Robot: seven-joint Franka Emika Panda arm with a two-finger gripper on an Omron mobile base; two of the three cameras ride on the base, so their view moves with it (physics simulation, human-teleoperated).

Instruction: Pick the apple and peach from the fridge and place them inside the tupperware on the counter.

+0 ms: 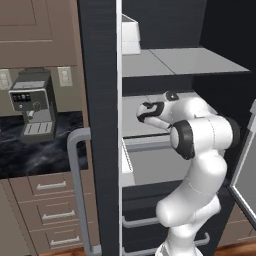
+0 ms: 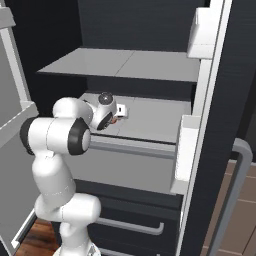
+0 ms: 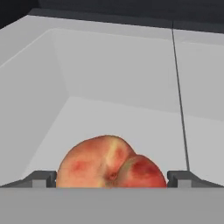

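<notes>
Pale grey shelf point(image 3: 131, 118) inside the open fridge point(image 1: 100, 75), black counter point(image 1: 40, 150) off at nine o'clock. Peach point(image 3: 111, 162) sits at six o'clock in the hand view, crease facing the camera, long axis running sideways, between the gripper point(image 3: 111, 178), fingers spread wide.

Kitchen, open fridge point(image 1: 102, 100), coffee machine point(image 1: 32, 105), drawers point(image 1: 50, 205)
</notes>
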